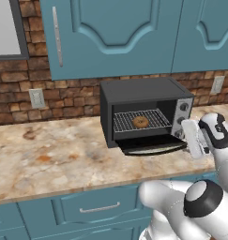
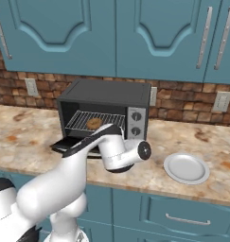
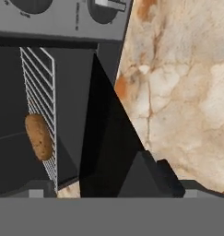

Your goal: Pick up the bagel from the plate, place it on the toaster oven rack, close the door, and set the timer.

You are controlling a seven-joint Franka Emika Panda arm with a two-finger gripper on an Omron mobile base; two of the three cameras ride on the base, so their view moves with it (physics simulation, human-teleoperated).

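**Bagel on the rack, door down, jaws spread beside the oven**

Nearest to us, our jaws (image 3: 109,186) stand wide apart and hold nothing. In the hand view one dark fingertip (image 3: 155,177) rises by the edge of the dropped door (image 3: 109,152), and the other shows low at the left. In the left base view our white hand sits at the right front corner of the toaster oven (image 1: 143,112), just beside the door's right end; whether it touches the door we cannot tell.

The marbled tabletop (image 1: 54,159) runs under and around the oven. In the right base view the plate (image 2: 186,168) lies bare on that tabletop, to the right of the oven and well apart from it.

Next comes the door, hanging open and roughly level in front of the oven cavity. Behind it the toaster oven rack (image 1: 155,120) sits inside the cavity, and the bagel (image 1: 140,122) lies flat on its wires near the middle. From our jaws the bagel lies farther in and off to the left, past the door, well clear of both fingertips.

To the right of the cavity is the silver control panel (image 2: 137,123) with its dark knobs.

Farthest back are a brick wall (image 1: 21,101) with outlets and teal cabinets (image 2: 111,33) above.
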